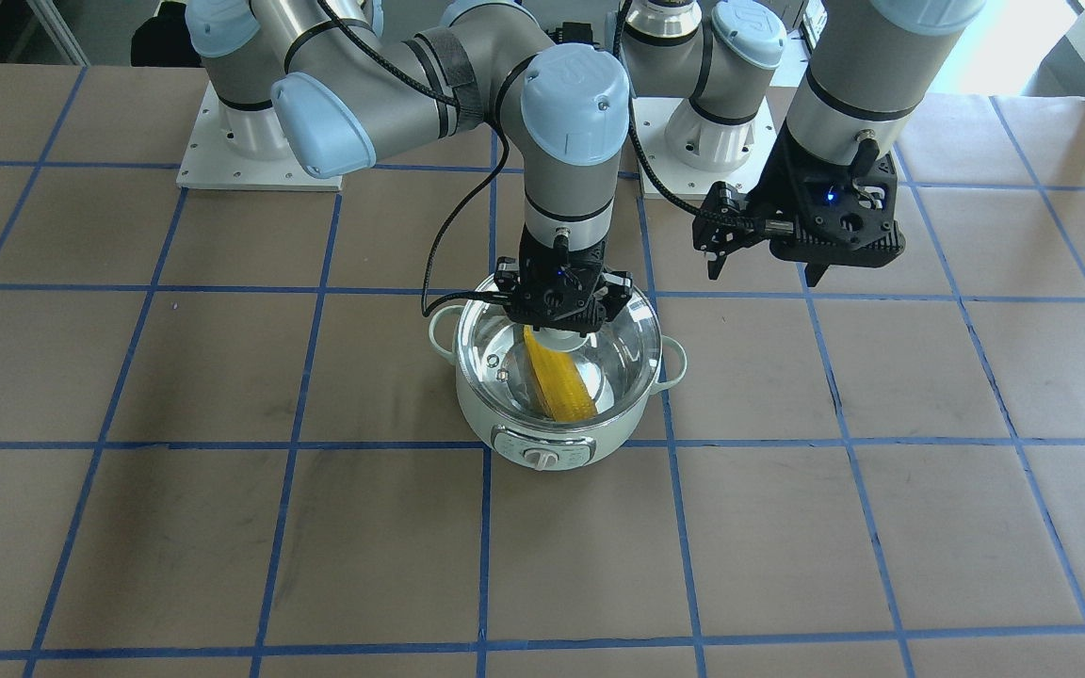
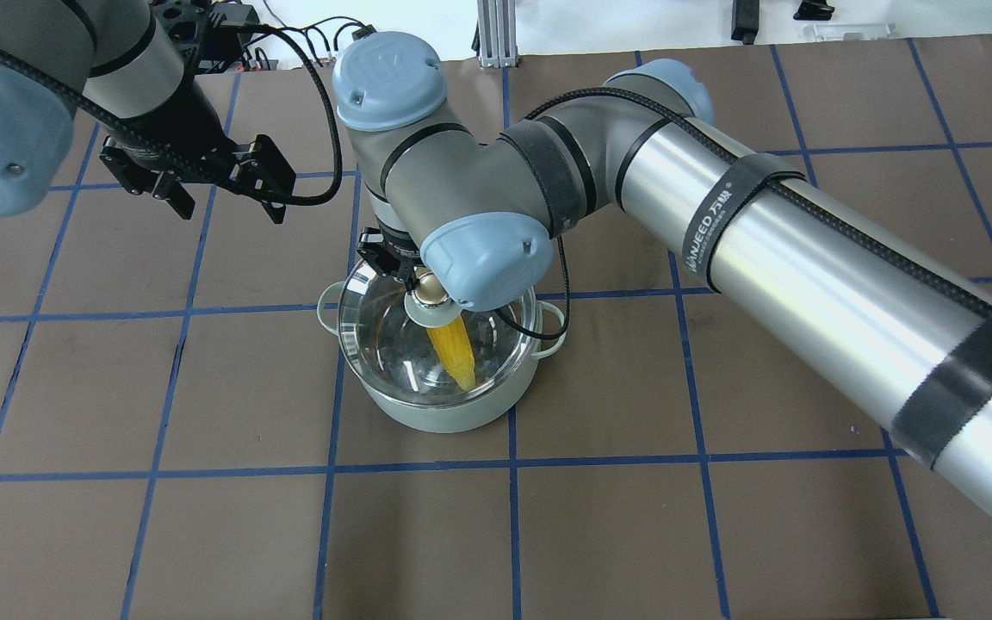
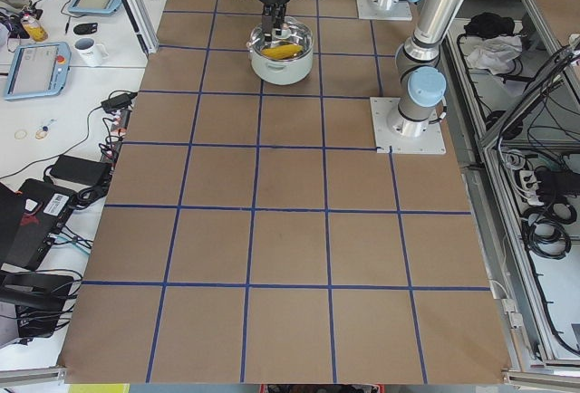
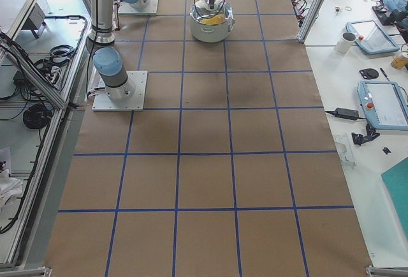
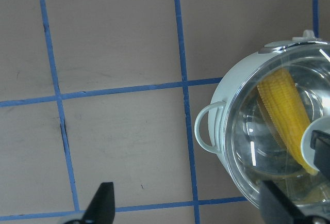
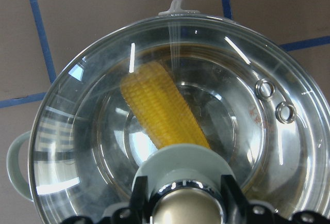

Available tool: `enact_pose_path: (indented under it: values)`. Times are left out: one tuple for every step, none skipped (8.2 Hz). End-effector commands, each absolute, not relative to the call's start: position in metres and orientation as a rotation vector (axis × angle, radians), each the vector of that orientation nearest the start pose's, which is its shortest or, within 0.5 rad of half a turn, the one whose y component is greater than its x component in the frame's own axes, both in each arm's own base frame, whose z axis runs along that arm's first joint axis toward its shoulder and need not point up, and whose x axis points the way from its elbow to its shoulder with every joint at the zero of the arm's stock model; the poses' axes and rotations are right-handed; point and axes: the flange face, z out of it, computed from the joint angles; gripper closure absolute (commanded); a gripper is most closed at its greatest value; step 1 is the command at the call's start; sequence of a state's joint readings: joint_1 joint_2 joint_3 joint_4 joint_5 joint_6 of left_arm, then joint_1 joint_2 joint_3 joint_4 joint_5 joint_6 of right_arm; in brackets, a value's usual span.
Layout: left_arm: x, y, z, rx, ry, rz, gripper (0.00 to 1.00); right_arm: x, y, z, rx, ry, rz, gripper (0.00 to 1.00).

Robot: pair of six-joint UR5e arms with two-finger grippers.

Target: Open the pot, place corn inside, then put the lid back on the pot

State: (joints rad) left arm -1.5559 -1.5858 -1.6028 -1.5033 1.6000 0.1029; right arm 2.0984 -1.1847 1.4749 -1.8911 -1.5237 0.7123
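- Pot (image 1: pixel 542 428) stands upright on the counter (image 1: pixel 222 527), out in front of the two arm bases. Its dial (image 1: pixel 542 459) faces away from the robot, and its base is just beside a crossing of the blue grid lines (image 1: pixel 298 377).
- I see the corn (image 1: pixel 561 381) inside the pot, lying slanted across the shiny steel bottom. One end is hidden under the middle of the lid.
- I see the lid (image 1: pixel 505 339) covering the pot's mouth, with the corn showing clearly through the glass. From my views I cannot tell whether its rim is fully seated all the way round.
- My right end effector (image 1: pixel 563 315) points straight down over the pot's centre. It is closed narrow on the lid's knob (image 2: pixel 430 288), and the right wrist view shows a finger pressed on each side of it.
- My left end effector (image 1: pixel 766 268) hangs above the counter, well apart from the pot on the robot's left. Its fingers are spread wide and hold nothing. Its wrist view shows bare counter between the fingertips, with the pot at the edge of the frame.
- Both side handles (image 1: pixel 674 363) of the pot are untouched.
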Motion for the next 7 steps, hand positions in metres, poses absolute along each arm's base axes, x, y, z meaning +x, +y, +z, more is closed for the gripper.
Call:
enact_pose_path:
  values:
    - [-0.123, -0.503, 0.469, 0.136, 3.109, -0.021, 0.0, 0.441, -0.48, 0.342, 0.304, 3.071, 0.027, 0.55]
    - [-0.123, -0.503, 0.469, 0.136, 3.109, -0.021, 0.0, 0.44, -0.48, 0.341, 0.309, 3.071, 0.029, 0.47]
    - [-0.123, -0.503, 0.469, 0.131, 3.109, -0.021, 0.0, 0.44, -0.48, 0.341, 0.309, 3.071, 0.029, 0.23]
    - [-0.123, -0.503, 0.47, 0.131, 3.109, -0.024, 0.0, 0.44, -0.48, 0.343, 0.301, 3.069, 0.023, 0.03]
    - [-0.123, -0.503, 0.47, 0.126, 3.109, -0.024, 0.0, 0.439, -0.48, 0.347, 0.289, 3.065, 0.011, 0.01]
    - [-0.123, -0.503, 0.47, 0.126, 3.109, -0.024, 0.0, 0.437, -0.482, 0.351, 0.293, 3.06, 0.004, 0.0]
    - [-0.123, -0.503, 0.47, 0.126, 3.109, -0.024, 0.0, 0.427, -0.482, 0.371, 0.301, 3.042, -0.033, 0.0]
